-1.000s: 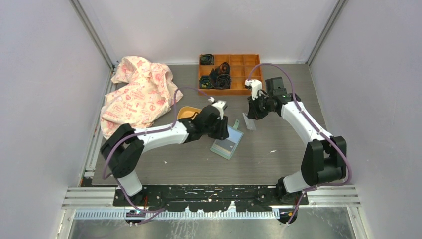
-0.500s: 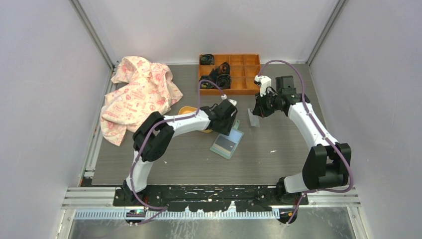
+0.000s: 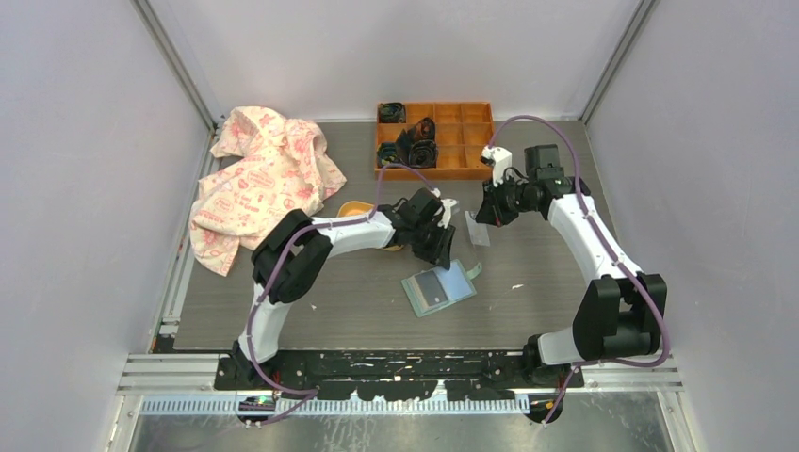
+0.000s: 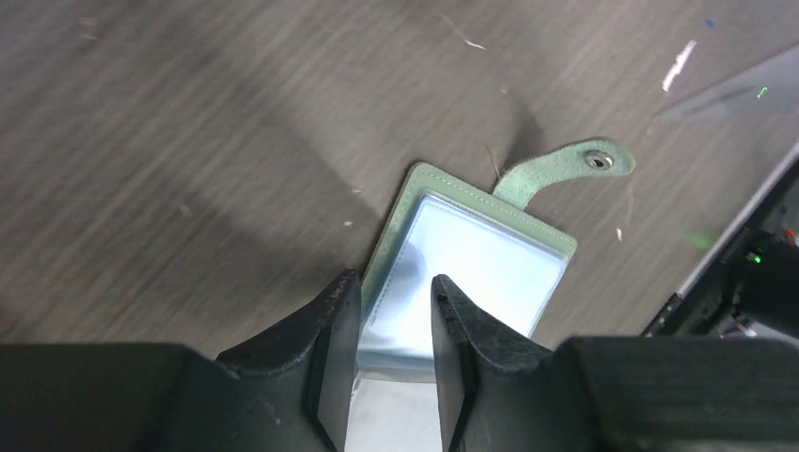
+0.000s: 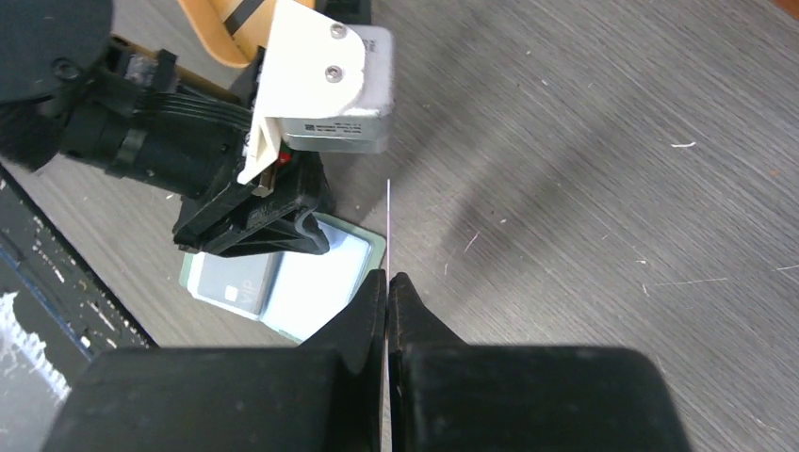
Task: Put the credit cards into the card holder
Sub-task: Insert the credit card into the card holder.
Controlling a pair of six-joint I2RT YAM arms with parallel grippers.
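The card holder [image 3: 454,284] lies open on the table, pale mint green, its snap tab [image 4: 595,161] pointing away. A grey credit card [image 5: 231,281] marked VIP sits in one clear sleeve. My left gripper [image 4: 393,282] hangs over the holder's back edge, jaws a little apart, with the clear sleeve [image 4: 471,264] showing in the gap; nothing is pinched. My right gripper [image 5: 387,275] is shut on a thin whitish credit card [image 3: 478,229], seen edge-on [image 5: 388,221] in the right wrist view, held just right of the left gripper [image 3: 441,243] and above the table.
An orange compartment tray [image 3: 468,143] with black items stands at the back. A pink patterned cloth [image 3: 264,174] lies heaped at the back left. A yellow-orange dish [image 3: 354,208] sits partly under the left arm.
The card holder has turned and slid toward the front right. My left arm swung right and its jaws narrowed. My right gripper shifted slightly right and up with its card.
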